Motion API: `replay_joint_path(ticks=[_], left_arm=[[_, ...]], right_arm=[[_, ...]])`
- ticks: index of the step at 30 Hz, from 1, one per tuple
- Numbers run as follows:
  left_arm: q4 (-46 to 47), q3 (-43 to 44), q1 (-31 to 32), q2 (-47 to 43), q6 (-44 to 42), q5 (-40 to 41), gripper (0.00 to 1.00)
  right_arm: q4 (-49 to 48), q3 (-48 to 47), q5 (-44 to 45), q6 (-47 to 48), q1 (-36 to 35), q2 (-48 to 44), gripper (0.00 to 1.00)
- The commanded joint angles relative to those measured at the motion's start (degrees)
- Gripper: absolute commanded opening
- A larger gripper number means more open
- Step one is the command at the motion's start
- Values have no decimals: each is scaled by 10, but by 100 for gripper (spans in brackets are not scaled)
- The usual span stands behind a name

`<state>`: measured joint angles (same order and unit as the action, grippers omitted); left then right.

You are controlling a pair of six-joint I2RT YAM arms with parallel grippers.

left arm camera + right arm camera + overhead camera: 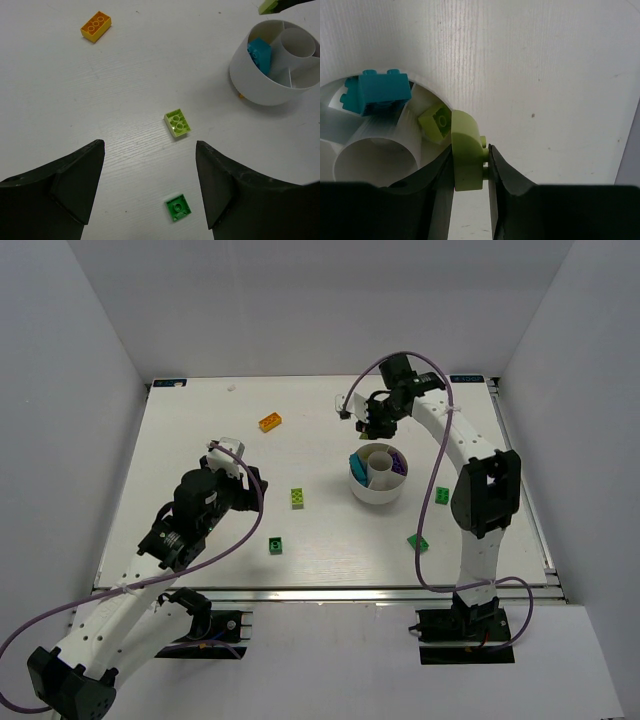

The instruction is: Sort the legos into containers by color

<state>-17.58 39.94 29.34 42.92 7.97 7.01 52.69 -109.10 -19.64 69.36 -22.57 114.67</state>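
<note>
The round white plastic dish (375,496) blocks mid-table. Left of it, the white tabletop (190,410) lies open around one small lime-green plastic brick (298,497).

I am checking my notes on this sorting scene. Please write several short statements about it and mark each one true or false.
1. The right gripper is shut on a curved lime green brick. True.
2. The left gripper holds the orange brick. False: it is open and holds nothing; the orange brick lies on the table.
3. A cyan brick lies in a compartment of the dish. True.
4. No lime green brick lies on the table. False: a flat lime green brick lies there, apart from the dish.
5. The central cup holds a purple brick. False: no brick shows in it.
</note>
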Motion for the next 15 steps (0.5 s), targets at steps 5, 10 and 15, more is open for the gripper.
replay_joint_path(ticks=[5,10,15], left_arm=[[0,10,-3,-3,-5,-5,83],[0,10,-3,-1,-5,-6,83],[1,10,-3,-1,-4,-6,84]], right_arm=[[91,-38,-8,107,9,17,0],[105,-38,-11,116,9,20,0],[110,-34,-9,118,9,25,5]])
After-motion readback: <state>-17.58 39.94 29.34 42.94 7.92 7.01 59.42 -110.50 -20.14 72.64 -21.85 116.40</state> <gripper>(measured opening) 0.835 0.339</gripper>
